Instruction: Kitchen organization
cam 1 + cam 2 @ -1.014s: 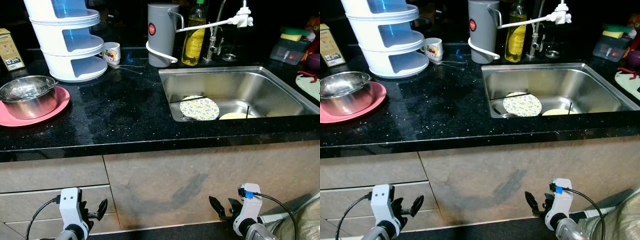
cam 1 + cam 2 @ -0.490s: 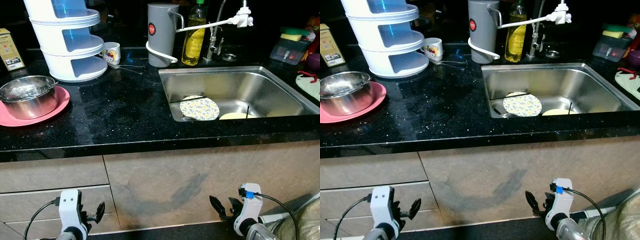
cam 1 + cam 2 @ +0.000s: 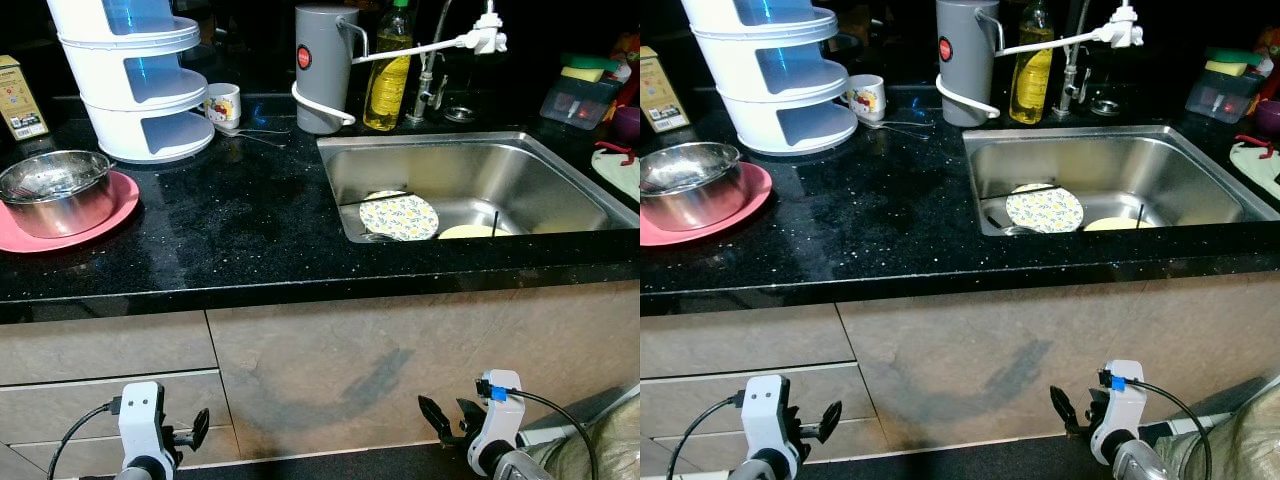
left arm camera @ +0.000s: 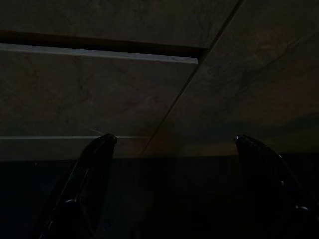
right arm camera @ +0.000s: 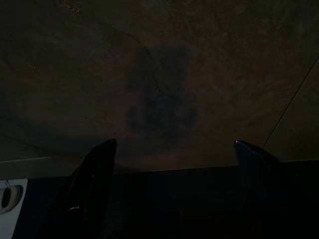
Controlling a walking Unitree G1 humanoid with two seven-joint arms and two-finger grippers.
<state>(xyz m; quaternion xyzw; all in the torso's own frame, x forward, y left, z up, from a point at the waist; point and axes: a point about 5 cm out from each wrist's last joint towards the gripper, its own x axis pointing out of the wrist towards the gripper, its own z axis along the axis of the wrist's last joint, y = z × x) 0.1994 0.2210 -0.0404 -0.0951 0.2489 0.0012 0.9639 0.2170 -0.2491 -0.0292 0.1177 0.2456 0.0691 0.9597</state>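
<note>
A steel sink [image 3: 560, 165] is set into the black counter [image 3: 250, 230]. In it lie a flower-patterned plate [image 3: 399, 216] and a yellow plate [image 3: 470, 232]. On the left a steel bowl [image 3: 55, 190] rests on a pink plate [image 3: 110, 215]. Low in front of the cabinet doors hang both arms. My left gripper [image 3: 197, 430] is open, with nothing between its fingers [image 4: 94, 174]. My right gripper [image 3: 445, 418] is open too, its fingers [image 5: 94, 174] spread before the beige cabinet front.
At the back stand a white three-tier rack [image 3: 135, 80], a patterned mug [image 3: 223, 104], a grey jug [image 3: 321, 68], a bottle of yellow liquid [image 3: 389, 72] and the tap [image 3: 432, 70]. A sponge holder [image 3: 580, 95] sits at the far right, a small box [image 3: 20, 98] at the far left.
My left gripper has sunk a little lower in the picture. The right arm and everything on the counter stay as they were.
</note>
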